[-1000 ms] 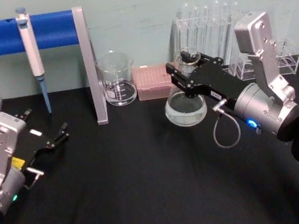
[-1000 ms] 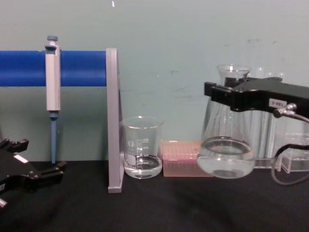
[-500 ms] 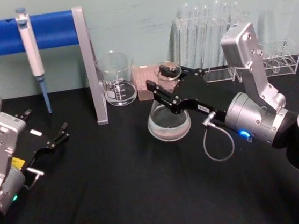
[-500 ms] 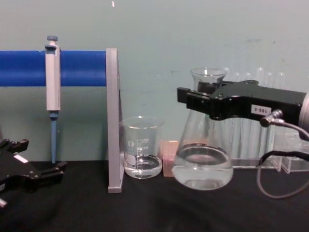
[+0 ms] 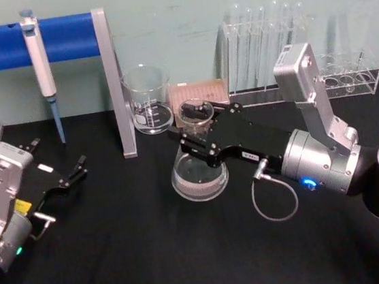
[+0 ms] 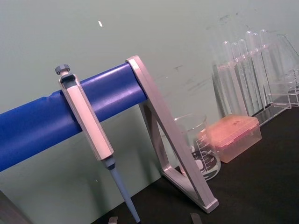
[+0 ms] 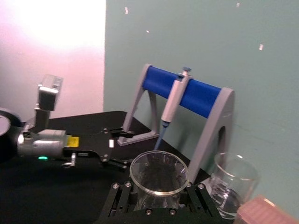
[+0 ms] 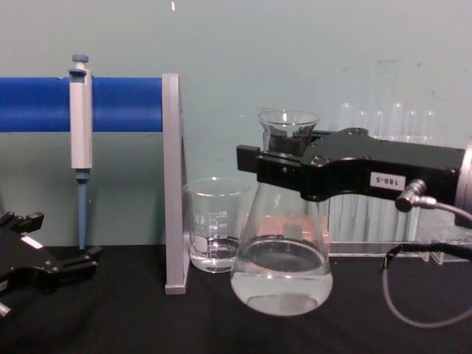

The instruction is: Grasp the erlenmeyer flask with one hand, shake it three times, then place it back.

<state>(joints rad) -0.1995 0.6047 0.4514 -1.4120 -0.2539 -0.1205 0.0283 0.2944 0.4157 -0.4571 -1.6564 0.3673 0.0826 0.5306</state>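
1. The erlenmeyer flask (image 5: pixel 198 172) is upright, neck up, in the middle of the scene. It sits nearer than the beaker (image 5: pixel 147 99) and slightly to its right, with a little liquid in its wide base.
2. Its base is in the air, well clear of the black tabletop (image 5: pixel 154 255).
3. My right fingers (image 5: pixel 188 143) reach in from the right and are clamped on the neck just under the flared rim, so the body hangs straight below my grip.
4. I judge that setting it down means going straight down along that upright axis.
5. My left fingers (image 5: pixel 70 175) lie spread and empty at the far left, well apart.
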